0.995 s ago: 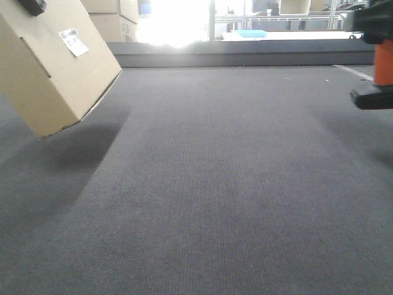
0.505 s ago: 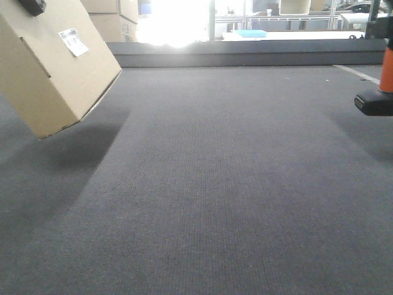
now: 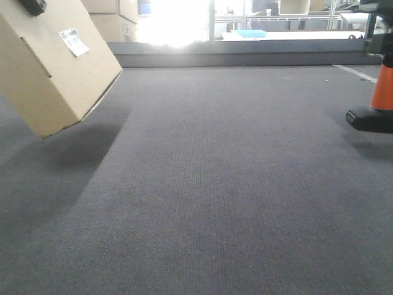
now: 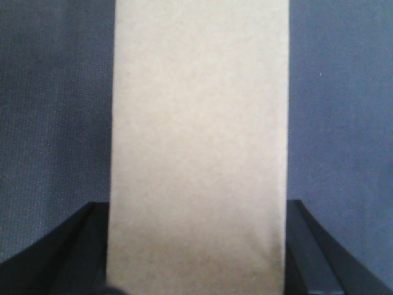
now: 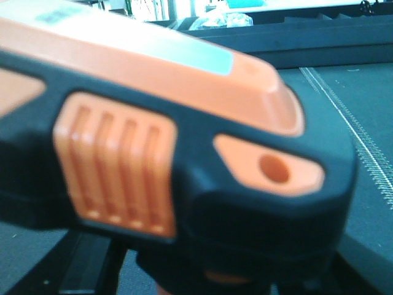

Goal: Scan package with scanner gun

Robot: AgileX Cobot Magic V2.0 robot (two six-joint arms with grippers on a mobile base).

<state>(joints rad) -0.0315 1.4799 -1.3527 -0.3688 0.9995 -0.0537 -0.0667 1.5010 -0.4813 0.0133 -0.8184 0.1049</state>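
1. Now the package [image 3: 52, 74] hangs clear of the carpet [image 3: 215, 184] at the upper left of the front view. It is tipped so that one lower corner points down, with its shadow [image 3: 80, 147] on the floor below.
2. A small white label [image 3: 73, 42] sits on the package's upward-slanting face, towards the room.
3. The left gripper [image 4: 196, 258] reaches in from above. One black tip [image 3: 32, 5] shows at the box's top edge in the front view.
4. From the left wrist, the tan cardboard fills the middle, and the black fingers [image 4: 77, 246] stand on either side of it, pressed against its flanks. The left gripper is clamped on the package.
5. The scanner gun [image 3: 382, 92] stands upright at the far right edge, well apart from the package, orange handle above flat black base [image 3: 370, 118].
6. The base is at carpet level, but whether it touches cannot be told.
7. The right wrist view is filled by the scanner's blurred head [image 5: 184, 160], black with an orange top and a ribbed orange panel.
8. The right gripper cannot be clearly made out. Dark shapes under the head are too blurred to read, so its grasp cannot be told.
9. Cardboard boxes [image 3: 113, 18] are stacked behind the package, beside a glaring window.
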